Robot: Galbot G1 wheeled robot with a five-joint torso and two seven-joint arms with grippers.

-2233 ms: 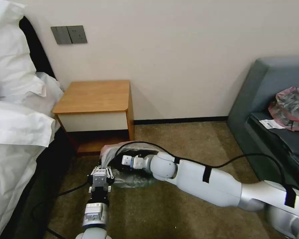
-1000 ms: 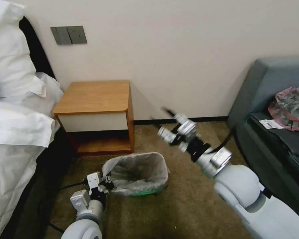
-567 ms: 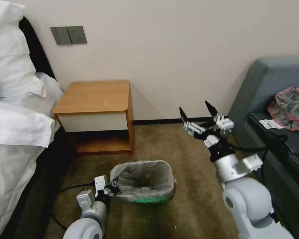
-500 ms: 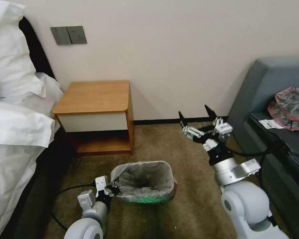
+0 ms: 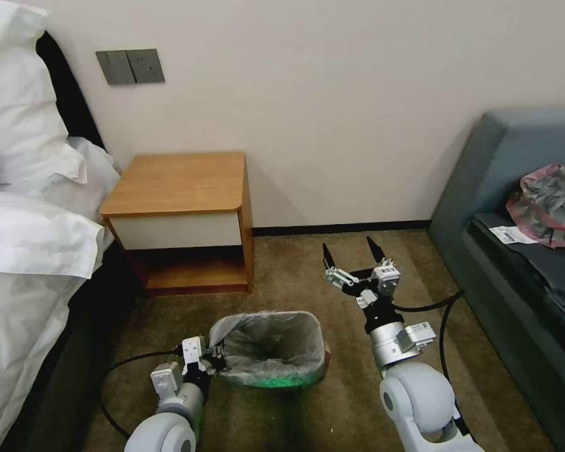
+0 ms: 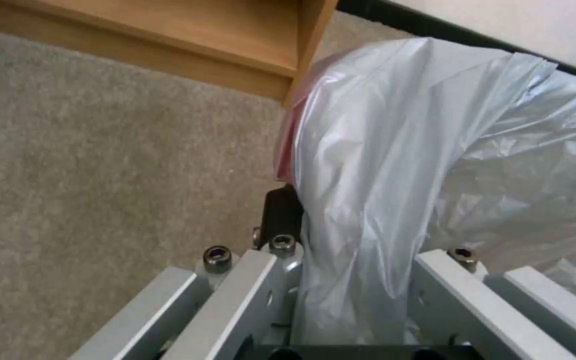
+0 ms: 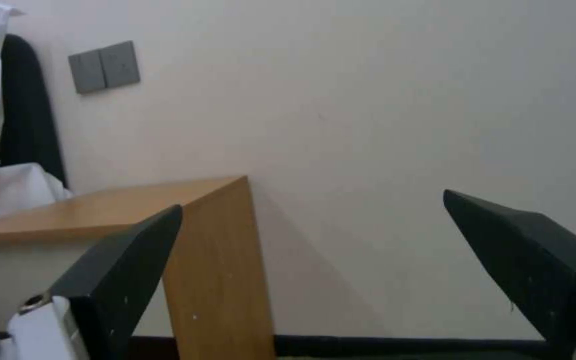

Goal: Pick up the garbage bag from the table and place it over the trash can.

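The trash can [image 5: 276, 379] stands on the carpet in front of the table [image 5: 182, 182], its green wall showing low down. The garbage bag [image 5: 267, 342], grey and wrinkly, lines it and folds over the rim. My left gripper [image 5: 212, 360] is at the can's left rim, shut on the bag's edge. In the left wrist view the garbage bag [image 6: 395, 165] runs down between the gripper's [image 6: 321, 215] links, with one black finger [image 6: 281, 207] beside it and the pink rim next to that. My right gripper [image 5: 351, 250] points upward over the carpet, right of the can, open and holding nothing.
A bed with white linen [image 5: 25, 238] fills the left side. A grey sofa [image 5: 515, 251] on the right carries a second grey-and-pink bag [image 5: 549, 204]. A black cable [image 5: 122, 370] loops on the carpet by my left arm. The table [image 7: 215, 250] stands against the wall.
My right arm came out of the trash can, swung up and right, then settled lower beside it with the gripper open. The can slid slightly nearer and right, my left gripper staying at its rim.
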